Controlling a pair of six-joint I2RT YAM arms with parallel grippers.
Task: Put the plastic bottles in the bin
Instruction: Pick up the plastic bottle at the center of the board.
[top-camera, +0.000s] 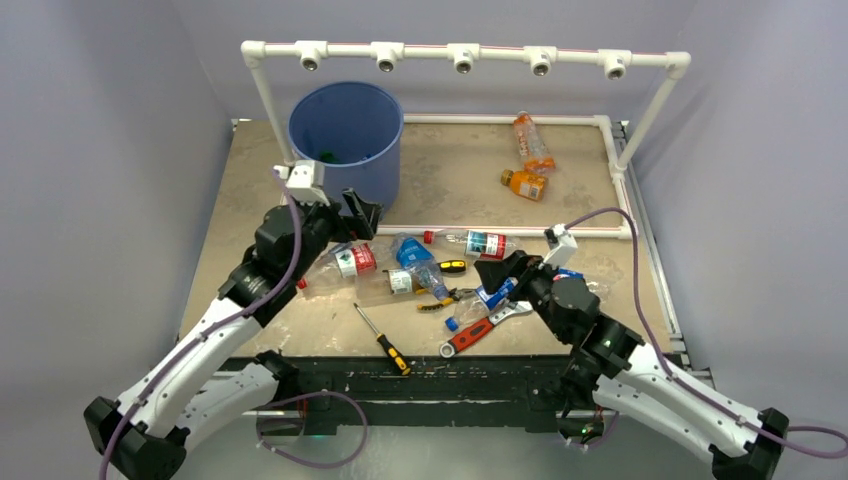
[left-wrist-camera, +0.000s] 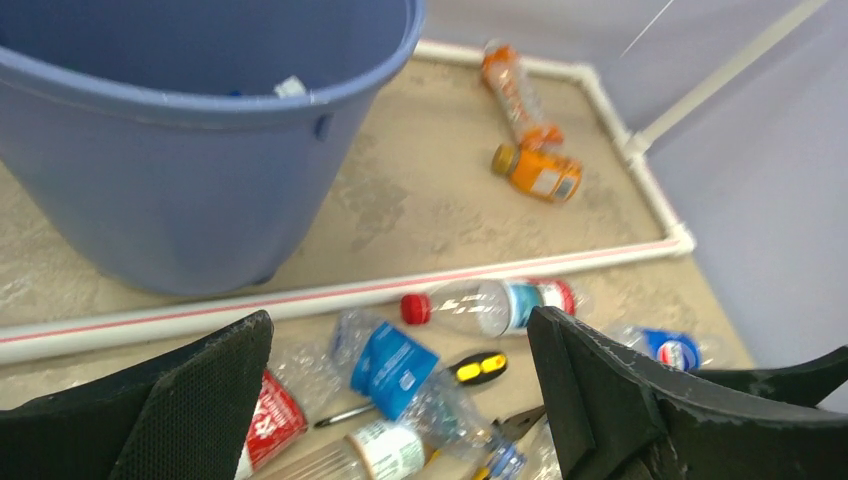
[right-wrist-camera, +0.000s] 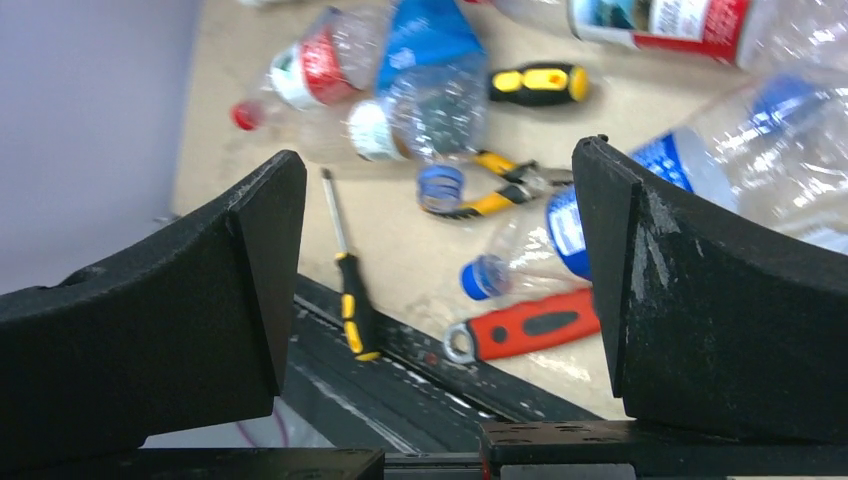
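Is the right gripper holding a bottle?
No, the right gripper has its jaws wide apart with nothing between them.

Left arm, right arm: white shells, black joints, black bases. Purple cable along each. White wrist camera block. Black textured fingers.

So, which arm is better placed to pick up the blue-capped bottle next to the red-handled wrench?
Right, I would say. The right gripper hangs open close above the blue-capped bottle beside the red-handled wrench. The left gripper, also open and empty, is up by the bin, farther away.
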